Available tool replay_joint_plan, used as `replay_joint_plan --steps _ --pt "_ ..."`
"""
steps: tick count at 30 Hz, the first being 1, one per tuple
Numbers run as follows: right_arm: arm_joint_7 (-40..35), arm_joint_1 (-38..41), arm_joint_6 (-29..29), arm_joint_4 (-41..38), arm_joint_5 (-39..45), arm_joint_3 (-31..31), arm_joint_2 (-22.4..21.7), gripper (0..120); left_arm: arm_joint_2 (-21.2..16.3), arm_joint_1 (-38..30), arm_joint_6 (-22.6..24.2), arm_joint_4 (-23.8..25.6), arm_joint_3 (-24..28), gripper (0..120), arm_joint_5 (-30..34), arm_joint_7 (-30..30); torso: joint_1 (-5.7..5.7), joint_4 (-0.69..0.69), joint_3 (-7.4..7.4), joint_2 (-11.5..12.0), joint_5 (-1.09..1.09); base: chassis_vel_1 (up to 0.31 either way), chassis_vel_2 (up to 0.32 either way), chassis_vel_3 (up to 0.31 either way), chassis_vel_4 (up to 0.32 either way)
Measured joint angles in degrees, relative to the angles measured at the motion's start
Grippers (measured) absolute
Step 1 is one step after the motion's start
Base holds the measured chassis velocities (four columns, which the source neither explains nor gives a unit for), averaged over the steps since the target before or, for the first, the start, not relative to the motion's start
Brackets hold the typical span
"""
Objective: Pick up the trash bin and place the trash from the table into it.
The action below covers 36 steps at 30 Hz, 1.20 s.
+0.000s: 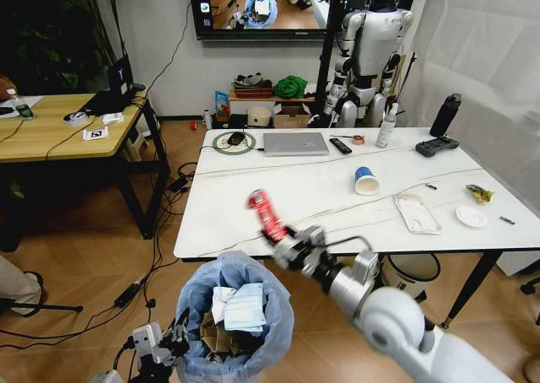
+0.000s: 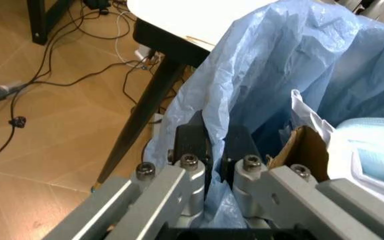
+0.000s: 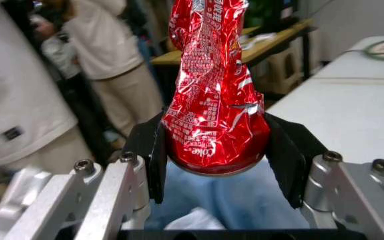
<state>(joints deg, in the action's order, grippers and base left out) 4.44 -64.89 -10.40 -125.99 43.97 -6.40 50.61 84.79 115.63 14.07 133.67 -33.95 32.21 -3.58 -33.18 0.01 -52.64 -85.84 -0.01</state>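
Note:
The trash bin [image 1: 240, 315], lined with a crinkly light-blue bag, hangs just in front of the table's [image 1: 253, 189] front edge. It holds white paper and brown cardboard [image 2: 303, 150]. My left gripper [image 1: 169, 341] is shut on the bag at the bin's rim [image 2: 212, 150]. My right gripper [image 1: 287, 246] is at the table's front edge, above the bin's right side, shut on a crushed red can [image 1: 265, 215] that stands up between the fingers [image 3: 212, 110]. A blue-white paper cup [image 1: 365, 180], a flat white packet [image 1: 416, 213] and a small white plate [image 1: 471, 217] lie on the table.
At the table's far side are a silver laptop [image 1: 295, 142], a black remote [image 1: 340, 145], a controller [image 1: 436, 147], two bottles and a green ring. A wooden desk [image 1: 59, 126] stands left. Cables cross the floor beside the black table leg [image 2: 138, 115].

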Motion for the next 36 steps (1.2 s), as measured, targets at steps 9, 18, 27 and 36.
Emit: replay_joint_plan --steps 9,18,27,36 --pt "8.14 -2.56 2.63 -0.46 -4.30 -3.37 -3.59 43 0.56 -0.12 0.17 0.28 0.32 0 -0.65 -0.05 0.00 -0.01 0.00 0.01 0.01 0.000 0.000 0.000 0.000" --pt "7.51 -5.24 2.71 1.29 -10.95 -2.94 -3.62 53 0.70 -0.08 0.42 0.76 0.52 0 -0.81 -0.46 0.00 -0.01 -0.01 0.01 0.01 0.000 0.000 0.000 0.000" --pt "7.15 -6.53 3.15 1.12 -11.12 -1.11 -3.53 84 0.62 -0.21 0.42 0.68 0.56 0 -0.81 -0.52 0.00 -0.01 -0.01 0.01 0.01 0.000 0.000 0.000 0.000" --pt "0.92 -12.12 10.36 1.71 -10.47 13.00 0.27 100 0.37 -0.46 0.37 -0.52 0.81 0 -0.92 -0.41 0.00 0.00 -0.01 0.00 0.00 0.000 0.000 0.000 0.000"
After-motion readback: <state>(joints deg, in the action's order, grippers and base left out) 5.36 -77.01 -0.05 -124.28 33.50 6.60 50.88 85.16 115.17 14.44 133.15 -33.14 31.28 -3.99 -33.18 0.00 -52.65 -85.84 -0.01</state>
